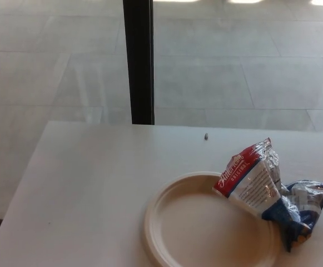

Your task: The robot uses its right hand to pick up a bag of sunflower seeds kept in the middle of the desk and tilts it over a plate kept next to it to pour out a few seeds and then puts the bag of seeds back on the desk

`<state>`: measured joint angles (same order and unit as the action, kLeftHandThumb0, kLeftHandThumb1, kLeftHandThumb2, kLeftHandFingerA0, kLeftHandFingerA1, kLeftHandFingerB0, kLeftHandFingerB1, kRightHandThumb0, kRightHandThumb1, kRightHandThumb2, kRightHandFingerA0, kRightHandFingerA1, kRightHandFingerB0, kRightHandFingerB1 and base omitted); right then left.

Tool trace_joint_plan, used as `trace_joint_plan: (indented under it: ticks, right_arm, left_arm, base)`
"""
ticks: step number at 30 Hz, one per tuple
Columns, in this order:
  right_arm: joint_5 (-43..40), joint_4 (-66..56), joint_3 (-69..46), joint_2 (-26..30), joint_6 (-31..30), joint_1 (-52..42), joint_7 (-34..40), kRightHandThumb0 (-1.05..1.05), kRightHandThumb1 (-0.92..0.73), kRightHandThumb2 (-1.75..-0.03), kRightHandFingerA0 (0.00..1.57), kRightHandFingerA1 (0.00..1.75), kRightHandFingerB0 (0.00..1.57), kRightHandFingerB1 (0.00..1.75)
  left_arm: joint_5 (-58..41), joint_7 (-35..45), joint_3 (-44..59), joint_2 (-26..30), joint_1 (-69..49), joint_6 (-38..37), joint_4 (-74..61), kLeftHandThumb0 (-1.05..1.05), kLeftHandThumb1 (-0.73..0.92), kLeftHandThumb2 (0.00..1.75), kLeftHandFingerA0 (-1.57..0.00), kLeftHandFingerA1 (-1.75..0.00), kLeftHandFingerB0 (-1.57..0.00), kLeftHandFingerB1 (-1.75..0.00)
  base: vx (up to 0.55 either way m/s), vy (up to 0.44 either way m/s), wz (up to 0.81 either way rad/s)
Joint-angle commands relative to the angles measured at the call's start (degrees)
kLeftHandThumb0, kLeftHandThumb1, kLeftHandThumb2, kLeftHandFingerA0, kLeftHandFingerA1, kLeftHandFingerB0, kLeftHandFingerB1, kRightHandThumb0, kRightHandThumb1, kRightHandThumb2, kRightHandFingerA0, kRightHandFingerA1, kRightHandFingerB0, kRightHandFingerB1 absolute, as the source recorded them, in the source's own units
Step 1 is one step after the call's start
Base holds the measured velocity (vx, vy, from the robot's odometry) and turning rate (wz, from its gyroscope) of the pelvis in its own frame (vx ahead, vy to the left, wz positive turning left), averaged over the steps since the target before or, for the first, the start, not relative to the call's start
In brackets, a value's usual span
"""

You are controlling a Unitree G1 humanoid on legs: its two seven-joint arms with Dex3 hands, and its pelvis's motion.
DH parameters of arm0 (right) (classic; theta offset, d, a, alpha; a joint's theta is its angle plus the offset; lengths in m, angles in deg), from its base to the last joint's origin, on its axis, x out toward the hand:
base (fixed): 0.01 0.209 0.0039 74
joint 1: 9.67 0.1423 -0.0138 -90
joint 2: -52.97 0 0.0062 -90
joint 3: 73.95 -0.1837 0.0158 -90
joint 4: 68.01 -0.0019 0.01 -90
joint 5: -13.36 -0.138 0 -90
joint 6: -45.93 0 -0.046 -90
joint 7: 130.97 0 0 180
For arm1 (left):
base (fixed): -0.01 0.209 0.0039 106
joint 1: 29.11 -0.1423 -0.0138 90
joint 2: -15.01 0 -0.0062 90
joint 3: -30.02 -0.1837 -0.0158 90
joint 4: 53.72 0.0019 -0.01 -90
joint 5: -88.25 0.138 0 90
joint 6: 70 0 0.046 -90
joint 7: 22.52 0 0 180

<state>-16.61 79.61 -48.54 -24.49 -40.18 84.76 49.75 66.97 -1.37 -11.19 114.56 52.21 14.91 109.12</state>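
On the white surface (94, 189), a cream plate (175, 222) sits empty; the crumpled bag of sunflower seeds (264, 192) lies across its right rim. A lone seed (206, 136) rests behind. Neither hand shows.

One crumpled sunflower seed bag (264, 192) with a red band and blue lower end is in view, and one round cream paper plate (175, 222). One single loose seed (206, 136) sits on one white desk (94, 189). One black upright post (138, 61) stands behind the desk; no robot hand shows to place these against.
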Motion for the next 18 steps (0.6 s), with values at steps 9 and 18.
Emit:
trace_joint_plan:
  ticks: [9,18]
  right_arm:
    - [-0.08,-41.59,17.82,1.90,-7.97,0.92,-7.71,-1.01,-0.66,-0.96,0.00,0.04,0.09,0.10]
    - [8.51,-52.49,35.56,5.03,-9.45,1.10,-12.10,-0.84,-0.57,-0.83,0.00,0.00,0.00,0.10]
  left_arm:
    - [-2.39,4.26,-1.41,1.36,2.75,-2.99,-0.59,-0.70,0.75,0.63,-0.43,-0.50,-0.37,-0.38]
    - [-2.09,5.85,-2.54,0.70,1.28,-3.47,-0.98,-0.71,0.75,0.62,-0.41,-0.53,-0.35,-0.39]
  base:
    - [0.00,0.000,0.01]
    - [-0.01,-0.001,0.01]
